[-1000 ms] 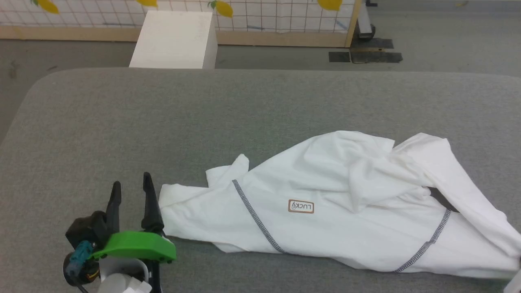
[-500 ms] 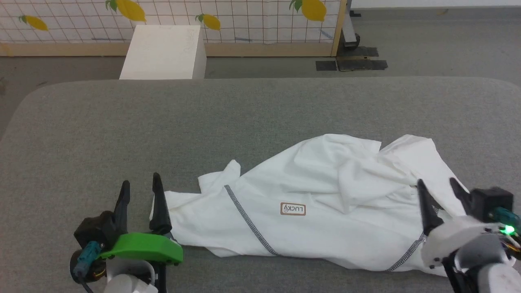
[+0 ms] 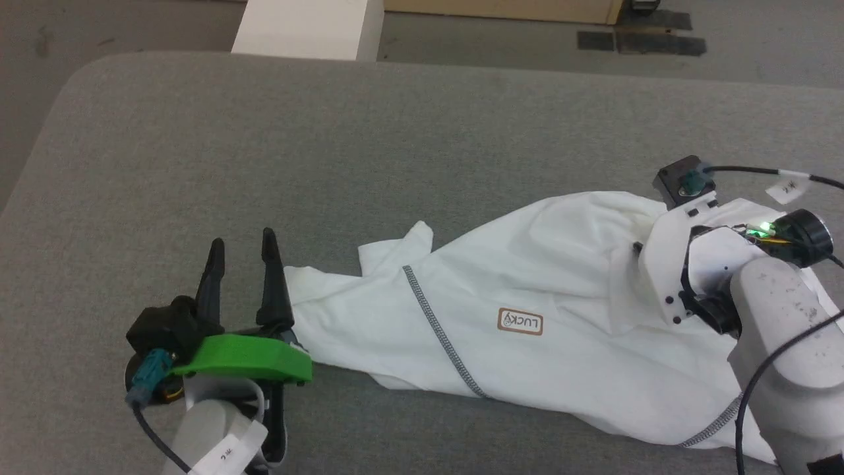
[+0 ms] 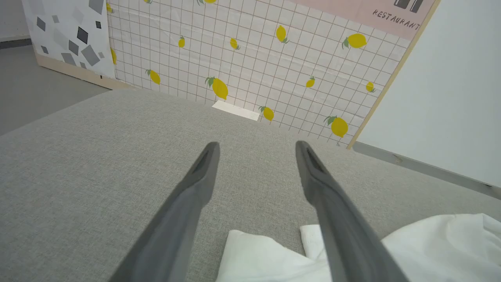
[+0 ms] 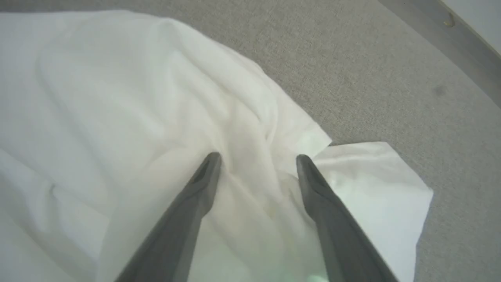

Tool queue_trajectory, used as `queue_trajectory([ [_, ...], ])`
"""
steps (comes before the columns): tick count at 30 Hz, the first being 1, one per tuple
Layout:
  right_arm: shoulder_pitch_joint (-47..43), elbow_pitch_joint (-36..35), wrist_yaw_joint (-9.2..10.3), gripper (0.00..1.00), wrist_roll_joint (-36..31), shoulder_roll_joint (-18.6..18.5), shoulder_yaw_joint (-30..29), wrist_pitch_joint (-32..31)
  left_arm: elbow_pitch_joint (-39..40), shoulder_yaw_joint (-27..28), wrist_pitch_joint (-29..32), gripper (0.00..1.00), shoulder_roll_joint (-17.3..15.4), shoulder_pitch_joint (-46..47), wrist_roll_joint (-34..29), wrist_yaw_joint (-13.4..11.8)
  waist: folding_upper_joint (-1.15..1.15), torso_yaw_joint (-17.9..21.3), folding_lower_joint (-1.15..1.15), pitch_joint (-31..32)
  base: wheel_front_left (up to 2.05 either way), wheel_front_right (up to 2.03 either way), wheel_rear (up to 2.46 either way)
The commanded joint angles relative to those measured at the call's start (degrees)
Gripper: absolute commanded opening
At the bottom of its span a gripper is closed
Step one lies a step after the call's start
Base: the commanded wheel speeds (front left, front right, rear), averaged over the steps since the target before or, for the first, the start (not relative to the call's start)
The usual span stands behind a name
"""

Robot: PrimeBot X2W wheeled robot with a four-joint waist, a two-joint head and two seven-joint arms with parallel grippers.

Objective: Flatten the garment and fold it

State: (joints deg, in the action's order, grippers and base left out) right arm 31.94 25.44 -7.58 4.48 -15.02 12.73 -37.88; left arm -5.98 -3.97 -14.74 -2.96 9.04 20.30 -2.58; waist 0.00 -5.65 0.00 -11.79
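Garment (image 3: 527, 290) crumpled on grey worktop (image 3: 330, 165), LUCKY patch (image 3: 520, 322) showing: head view puts its edge against the right finger of the wide-open, empty left hand (image 3: 242, 237), while the right wrist view gives what the head view's wrist housing hides, the right hand (image 5: 258, 156) spread wide over bunched cloth, gripping nothing.

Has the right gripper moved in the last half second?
Yes. Judged against the garment, the right gripper went from its right-hand grey stitching farther up the table, over the folds right of the LUCKY patch.
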Motion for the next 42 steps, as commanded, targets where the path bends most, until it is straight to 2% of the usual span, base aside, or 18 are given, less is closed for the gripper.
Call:
queue_trajectory([
  [1,3.78,5.02,0.09,1.0,3.42,-2.41,4.76,-7.22,0.14,-1.11,-0.26,1.0,0.08,1.98,1.1,-0.21,0.0,-5.29,0.0,-5.39,0.0,0.0,0.0],
  [3,5.11,7.26,0.09,0.33,5.84,-3.63,7.58,-12.71,0.12,-1.79,-0.26,1.0,0.08,2.59,1.51,-0.37,0.0,-6.21,0.0,-6.18,0.0,0.0,0.0],
  [4,5.63,7.8,0.09,0.13,7.12,-4.13,8.82,-15.03,0.14,-2.1,-0.26,1.0,0.08,2.79,1.68,-0.46,0.0,-6.58,0.0,-6.48,0.0,0.0,0.0],
  [5,6.47,7.74,0.09,0.0,8.67,-4.74,10.03,-16.7,0.22,-2.47,-0.26,1.0,0.08,3.01,1.87,-0.65,0.0,-6.98,0.0,-6.83,0.0,0.0,0.0],
  [8,9.86,5.71,0.09,0.0,9.7,-7.14,12.24,-14.8,0.6,-3.22,-0.26,1.0,0.08,3.65,2.34,-1.11,0.0,-7.91,0.0,-7.87,0.0,0.0,0.0],
  [13,17.36,5.06,0.09,0.0,6.15,-8.61,11.67,-4.02,1.23,-4.06,-0.26,1.0,0.08,4.65,2.89,-1.46,0.0,-9.35,0.0,-9.51,0.0,0.0,0.0],
  [19,26.07,8.73,0.09,0.0,-1.82,-5.84,7.34,9.36,1.68,-5.06,-0.26,1.0,0.08,6.0,3.68,-1.63,0.0,-11.13,0.0,-11.6,0.0,0.0,0.0],
  [24,30.06,14.56,0.09,0.0,-5.3,-3.29,4.96,12.75,1.66,-5.75,-0.26,1.0,0.08,6.94,4.19,-1.98,0.0,-12.11,0.0,-12.74,0.0,0.0,0.0],
  [25,30.51,15.8,0.09,0.15,-5.61,-2.79,4.46,13.36,1.72,-5.86,-0.26,1.0,0.08,6.98,4.25,-2.13,0.0,-12.17,0.0,-12.82,0.0,0.0,0.0],
  [26,30.65,16.89,0.09,0.54,-5.66,-2.31,4.17,14.12,1.75,-5.9,-0.26,1.0,0.08,6.97,4.28,-2.23,0.0,-12.17,0.0,-12.8,0.0,0.0,0.0],
  [27,30.59,17.73,0.09,1.0,-5.54,-2.01,3.77,14.75,1.71,-5.84,-0.26,1.0,0.08,6.92,4.27,-2.28,0.0,-12.08,0.0,-12.69,0.0,0.0,0.0],
  [31,28.6,19.99,0.09,1.0,-3.84,-1.23,2.37,19.45,0.99,-5.11,-0.26,1.0,0.08,6.13,3.88,-2.27,0.0,-11.09,0.0,-10.83,0.0,0.0,0.0],
  [35,24.07,18.93,0.09,1.0,-0.06,-0.73,0.15,26.69,0.53,-4.12,-0.26,1.0,0.08,4.23,2.36,-2.03,0.0,-8.93,0.0,-7.43,0.0,0.0,0.0],
  [42,8.14,9.18,0.09,1.0,5.92,0.22,-3.6,38.4,-1.56,-1.57,-0.26,1.0,0.03,-0.85,-0.79,-0.27,0.0,-3.66,0.0,0.72,0.0,0.0,0.0],
])
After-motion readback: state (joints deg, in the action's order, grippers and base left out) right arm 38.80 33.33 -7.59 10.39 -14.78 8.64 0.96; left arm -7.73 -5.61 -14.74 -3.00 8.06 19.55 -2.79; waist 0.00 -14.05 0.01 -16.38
